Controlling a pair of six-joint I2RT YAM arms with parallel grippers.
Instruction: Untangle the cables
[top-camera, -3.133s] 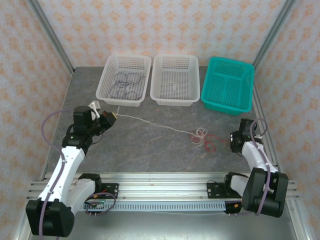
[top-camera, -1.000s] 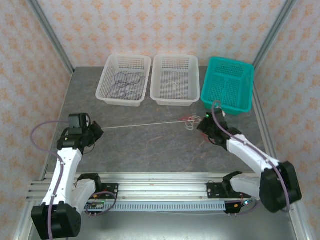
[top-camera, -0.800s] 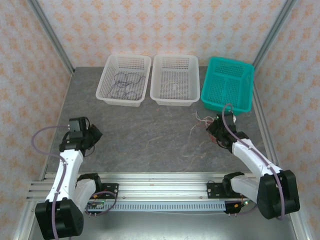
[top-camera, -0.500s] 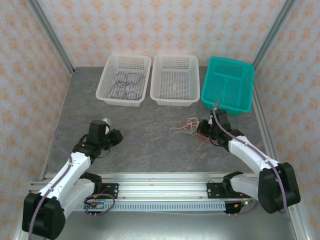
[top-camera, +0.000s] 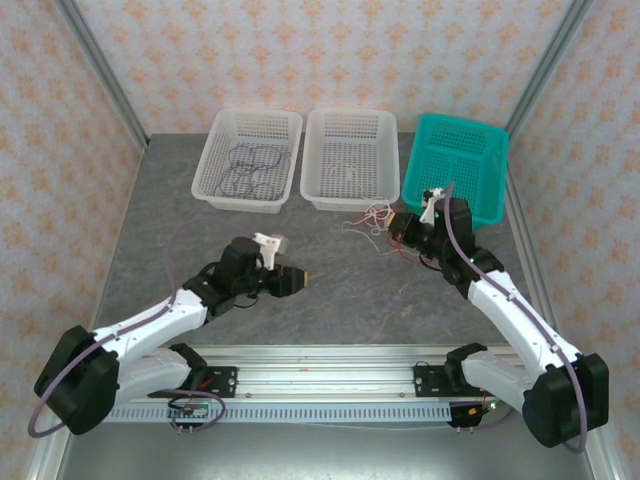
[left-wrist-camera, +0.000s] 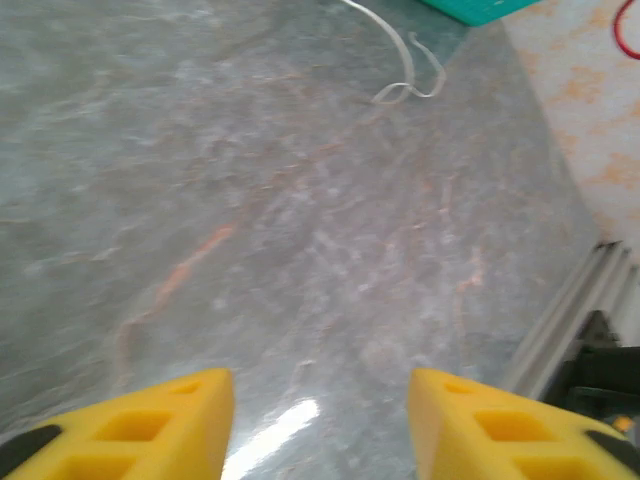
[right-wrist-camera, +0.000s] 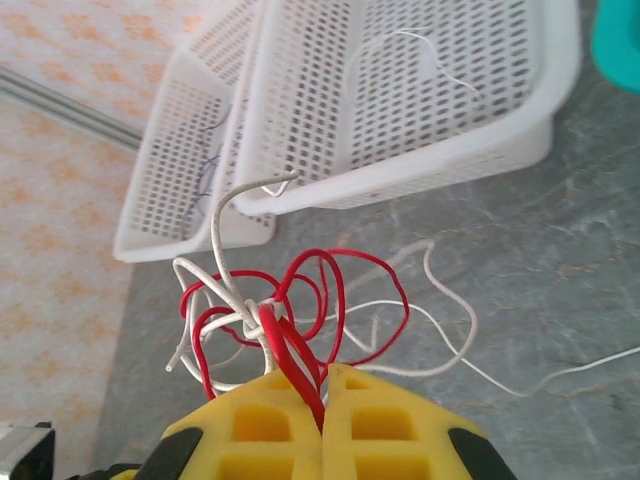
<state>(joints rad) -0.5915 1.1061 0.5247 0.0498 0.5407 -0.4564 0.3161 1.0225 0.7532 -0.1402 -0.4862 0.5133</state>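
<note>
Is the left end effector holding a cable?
No, the left end effector is open over the table, nothing between its fingers.

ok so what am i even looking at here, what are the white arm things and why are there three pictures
These are two robot arms bolted to the near edge of a grey table. One picture looks down from above and behind them. The other two come from a camera on each wrist, so the yellow fingers at the bottom are that arm's own. At the back stand the left white basket, holding dark cables, the middle white basket and a teal basket. The right gripper is shut on a tangle of red and white cables. The left gripper is open over bare table, holding nothing.
</note>
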